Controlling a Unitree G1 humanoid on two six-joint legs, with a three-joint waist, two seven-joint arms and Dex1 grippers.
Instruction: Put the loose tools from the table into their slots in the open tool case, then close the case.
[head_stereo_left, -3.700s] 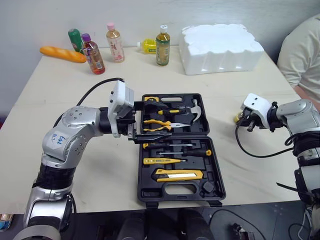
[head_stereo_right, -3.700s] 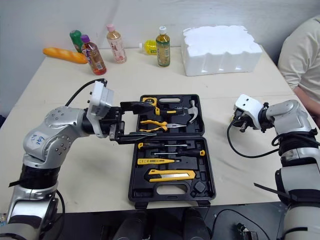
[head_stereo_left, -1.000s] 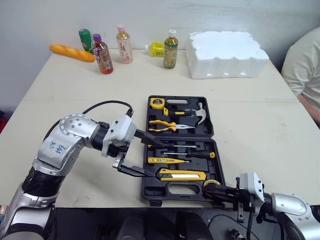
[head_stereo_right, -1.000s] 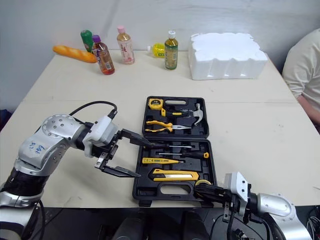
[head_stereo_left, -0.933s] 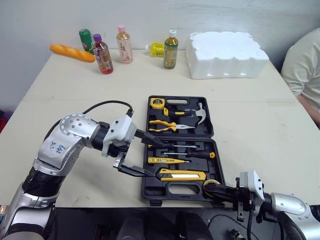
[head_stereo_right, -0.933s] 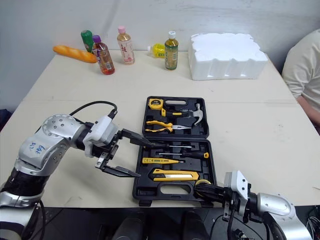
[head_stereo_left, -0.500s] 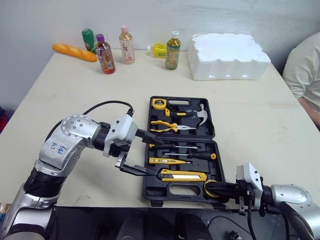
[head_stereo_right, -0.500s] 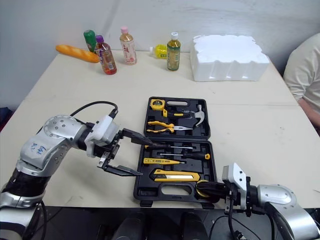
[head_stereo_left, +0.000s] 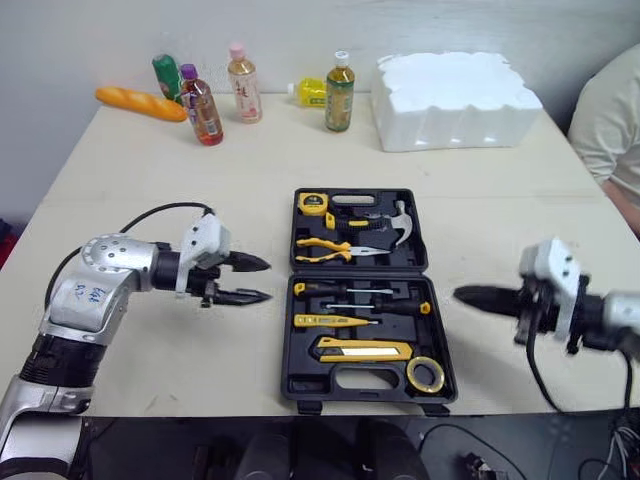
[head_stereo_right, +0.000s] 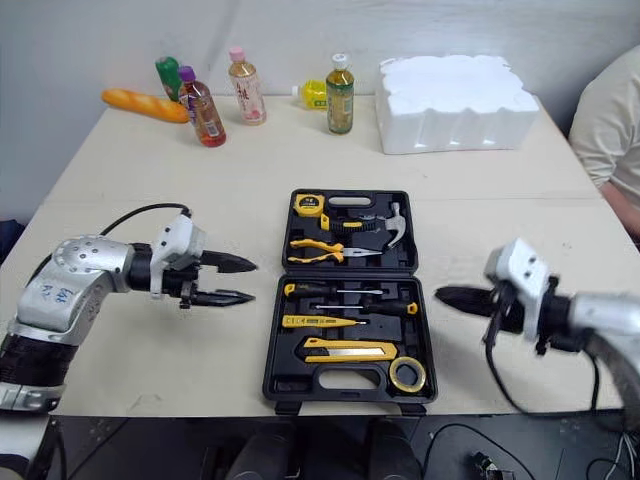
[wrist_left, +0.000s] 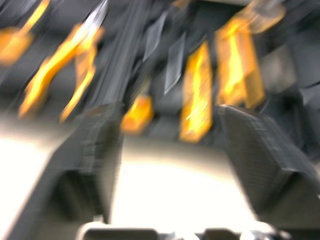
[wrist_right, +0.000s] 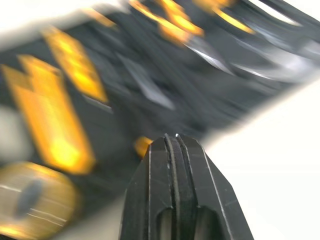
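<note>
The black tool case (head_stereo_left: 290, 335) lies open in the middle of the table. Its far half holds a tape measure (head_stereo_left: 313, 204), a hammer (head_stereo_left: 400, 217) and yellow pliers (head_stereo_left: 325, 250). The near half holds screwdrivers (head_stereo_left: 362, 291), a yellow tester (head_stereo_left: 330, 322), a utility knife (head_stereo_left: 360, 349) and a yellow tape roll (head_stereo_left: 425, 374) in the front right corner. My left gripper (head_stereo_left: 258, 280) hovers just left of the case, open, nothing between its fingers (wrist_left: 95, 150). My right gripper (head_stereo_left: 462, 295) is shut and empty, pointing at the case's right edge from a short gap away.
Several bottles (head_stereo_left: 238, 70) and a bread loaf (head_stereo_left: 140, 104) stand along the table's far edge. A white foam block (head_stereo_left: 455, 86) sits at the far right. A person's sleeve (head_stereo_left: 610, 110) shows at the right edge.
My right gripper pulled up and to the right from the case's front corner, leaving the yellow roll lying there. My left gripper drew back left out of the case and narrowed.
</note>
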